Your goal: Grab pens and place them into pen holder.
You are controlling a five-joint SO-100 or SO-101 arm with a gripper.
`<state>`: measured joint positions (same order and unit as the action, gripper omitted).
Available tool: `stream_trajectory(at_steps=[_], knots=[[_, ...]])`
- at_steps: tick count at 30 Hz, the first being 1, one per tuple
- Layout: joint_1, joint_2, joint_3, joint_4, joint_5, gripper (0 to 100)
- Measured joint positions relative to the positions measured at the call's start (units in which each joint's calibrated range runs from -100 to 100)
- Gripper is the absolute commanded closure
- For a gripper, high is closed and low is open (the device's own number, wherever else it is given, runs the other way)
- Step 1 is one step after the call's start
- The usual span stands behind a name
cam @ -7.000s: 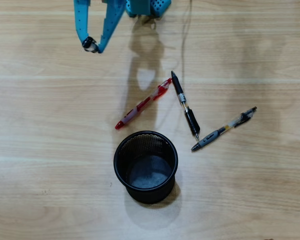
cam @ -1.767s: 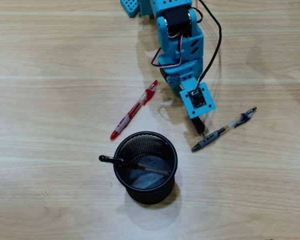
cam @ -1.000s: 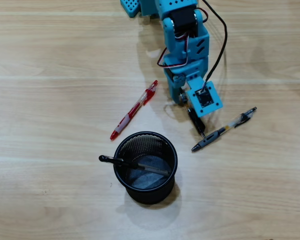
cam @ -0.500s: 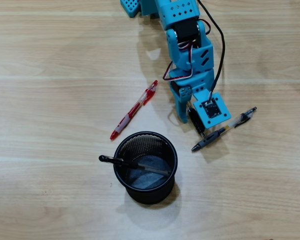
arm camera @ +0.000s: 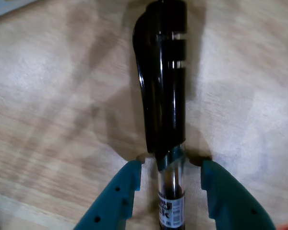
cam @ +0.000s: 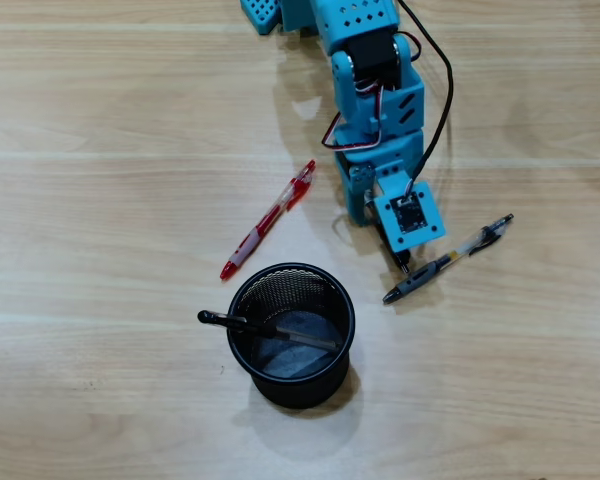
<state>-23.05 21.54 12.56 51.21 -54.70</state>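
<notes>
Gripper (arm camera: 169,168) straddles the black pen (arm camera: 164,105) up-right of the pen holder (cam: 337,352); jaws apart, not yet pinching. Risk: uneven closing could roll the pen sideways out of reach. Holder already contains one black pen (cam: 265,326), its end jutting over the rim. Red pen (cam: 268,220) and grey-grip pen (cam: 446,259) lie beside the holder.

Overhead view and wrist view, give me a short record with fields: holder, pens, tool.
holder: black mesh cup, upright, one black pen in it, end sticking over the rim
red pen: on the table, up-left of the cup
grey-grip pen: on the table, right of the cup
fourth pen: black, lying between the fingers
tool: open, straddling that pen, not clamped
</notes>
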Motion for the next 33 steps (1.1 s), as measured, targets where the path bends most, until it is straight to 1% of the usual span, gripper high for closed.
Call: stream_trajectory(at_steps=[2, 8, 11, 23, 29, 33], knots=[[0.54, -0.68, 0.09, 0.61, -0.05, 91], [1.62, -0.76, 0.27, 1.04, -0.05, 92], [1.62, -0.76, 0.36, 1.21, -0.05, 98], [1.62, -1.44, 0.62, 1.38, -0.16, 98], [2.44, -6.53, 1.07, 2.25, -0.10, 98], [4.15, -13.32, 1.07, 3.63, 0.36, 98]])
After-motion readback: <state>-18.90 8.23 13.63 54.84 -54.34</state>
